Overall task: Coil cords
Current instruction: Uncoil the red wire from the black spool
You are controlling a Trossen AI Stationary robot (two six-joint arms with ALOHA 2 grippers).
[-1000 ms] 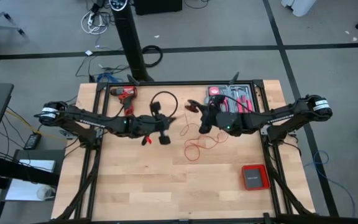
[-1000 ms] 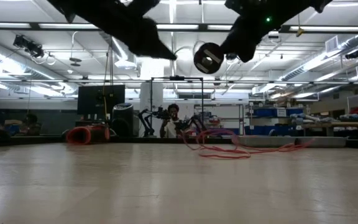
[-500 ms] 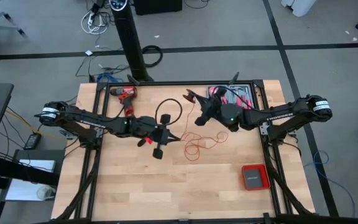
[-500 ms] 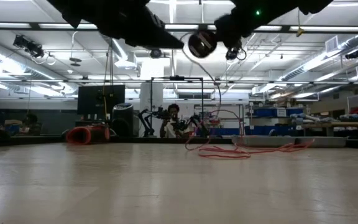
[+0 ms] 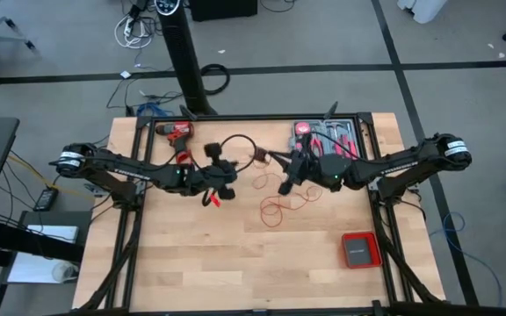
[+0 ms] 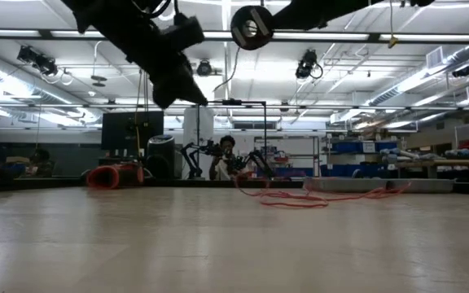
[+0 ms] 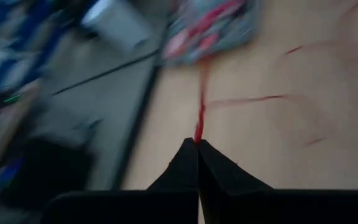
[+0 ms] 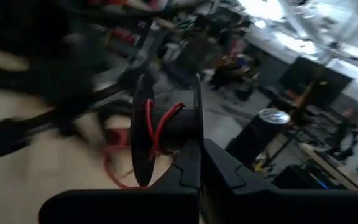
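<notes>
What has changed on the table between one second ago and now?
The left gripper has moved back toward the table's left, still shut on the red cord. The right gripper has turned the black spool over. The loose red loops, red box and drill stayed.

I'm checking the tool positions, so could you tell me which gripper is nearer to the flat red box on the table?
The right gripper is nearer; the red box lies toward its arm's side by the right edge. The left gripper is farther, across the table's middle.
</notes>
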